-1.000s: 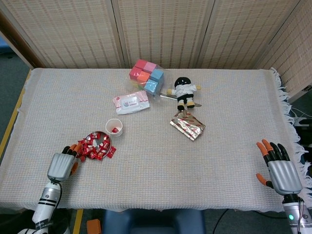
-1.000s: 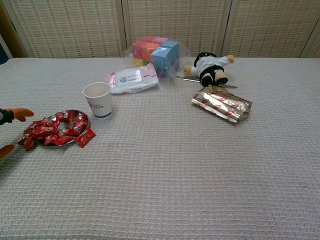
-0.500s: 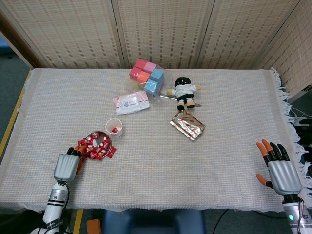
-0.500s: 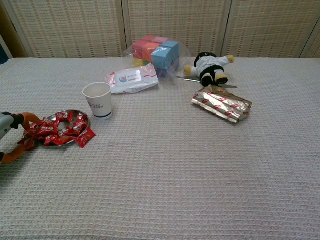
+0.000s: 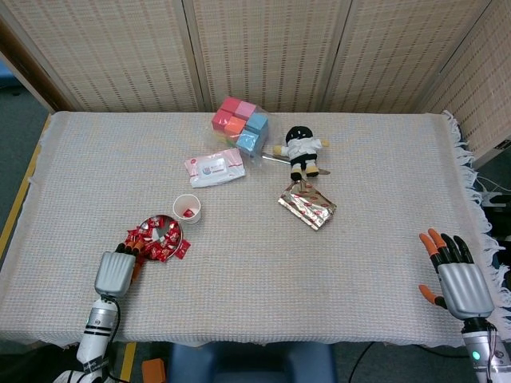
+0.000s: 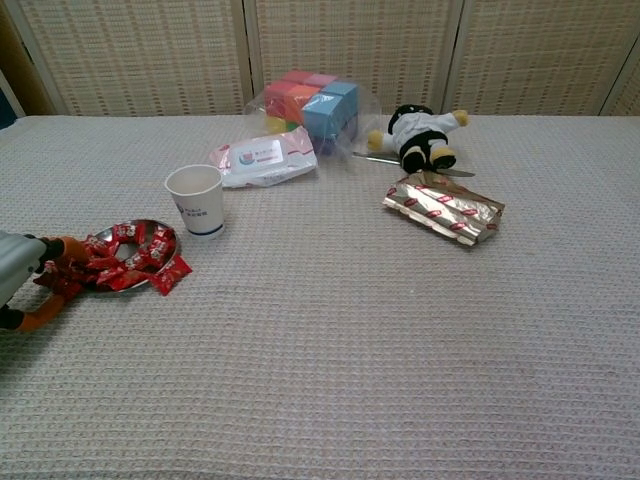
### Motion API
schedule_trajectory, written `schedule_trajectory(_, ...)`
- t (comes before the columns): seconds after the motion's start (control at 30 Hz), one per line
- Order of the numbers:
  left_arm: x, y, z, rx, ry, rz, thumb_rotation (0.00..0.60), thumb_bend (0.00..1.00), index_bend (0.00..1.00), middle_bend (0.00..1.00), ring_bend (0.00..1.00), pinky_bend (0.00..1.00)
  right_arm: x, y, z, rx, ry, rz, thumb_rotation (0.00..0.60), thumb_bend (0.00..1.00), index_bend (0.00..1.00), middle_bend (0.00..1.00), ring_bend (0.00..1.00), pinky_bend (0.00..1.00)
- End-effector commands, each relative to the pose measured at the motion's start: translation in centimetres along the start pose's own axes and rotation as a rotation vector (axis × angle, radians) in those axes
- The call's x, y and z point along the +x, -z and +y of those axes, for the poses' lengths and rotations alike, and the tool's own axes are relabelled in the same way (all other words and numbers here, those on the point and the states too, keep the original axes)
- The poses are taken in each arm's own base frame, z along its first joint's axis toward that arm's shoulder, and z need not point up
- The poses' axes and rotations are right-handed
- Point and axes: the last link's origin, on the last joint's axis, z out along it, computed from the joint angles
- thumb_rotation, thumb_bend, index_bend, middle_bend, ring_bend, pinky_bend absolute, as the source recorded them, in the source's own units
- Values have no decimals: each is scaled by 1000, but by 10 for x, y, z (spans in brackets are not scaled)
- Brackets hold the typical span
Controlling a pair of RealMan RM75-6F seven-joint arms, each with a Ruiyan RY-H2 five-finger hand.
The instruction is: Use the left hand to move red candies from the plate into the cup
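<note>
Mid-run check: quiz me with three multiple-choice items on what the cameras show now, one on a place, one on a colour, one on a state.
1. Where does the cup stand relative to the plate?
A. Just beyond it, toward the screen wall
B. At the near table edge
C. Beside the plush doll

2. What colour are the candies on the plate?
A. Blue
B. Red
C. Green

3. How is the right hand?
A. Holding the cup
B. Pressing on the foil packet
C. Fingers apart, holding nothing

Answers: 1 A, the head view shows the cup close behind the plate. 2 B, red wrappers heap on the plate in both views. 3 C, it rests at the table's near right corner, far from every object, while the left hand reaches the candies.
</note>
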Motion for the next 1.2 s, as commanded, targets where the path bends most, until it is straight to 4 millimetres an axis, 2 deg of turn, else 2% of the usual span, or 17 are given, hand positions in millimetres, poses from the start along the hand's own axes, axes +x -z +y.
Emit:
schedule_trajectory(0.03, -1, -1, 3, -7, 0, 4, 600, 402, 320, 400, 433, 982, 0, 0, 0, -1, 0, -1, 600, 137, 0, 0, 0, 0)
schedule_trajectory(0.3, -3, -4, 2, -5, -1, 16, 600, 398, 448, 514, 534, 1000, 0, -1, 1, -6, 2, -4, 600, 137, 0, 0, 0, 13)
schedule_trajectory(0.7, -3, -4, 4, -28, 28, 36, 600, 403, 551, 604, 558, 1000, -2, -2, 0, -9, 6, -9, 600, 137, 0, 0, 0, 28)
schedule_trajectory(0.9, -2, -3, 5, -31, 56, 54, 600, 442, 617, 665, 584, 1000, -1, -2, 0, -11, 5, -9, 600, 137, 0, 0, 0, 31)
schedule_trajectory(1.2, 2, -1, 1, -28, 95, 62, 600, 451, 642, 684, 594, 1000, -1, -2, 0, -12, 4, -8, 600, 137, 0, 0, 0, 34)
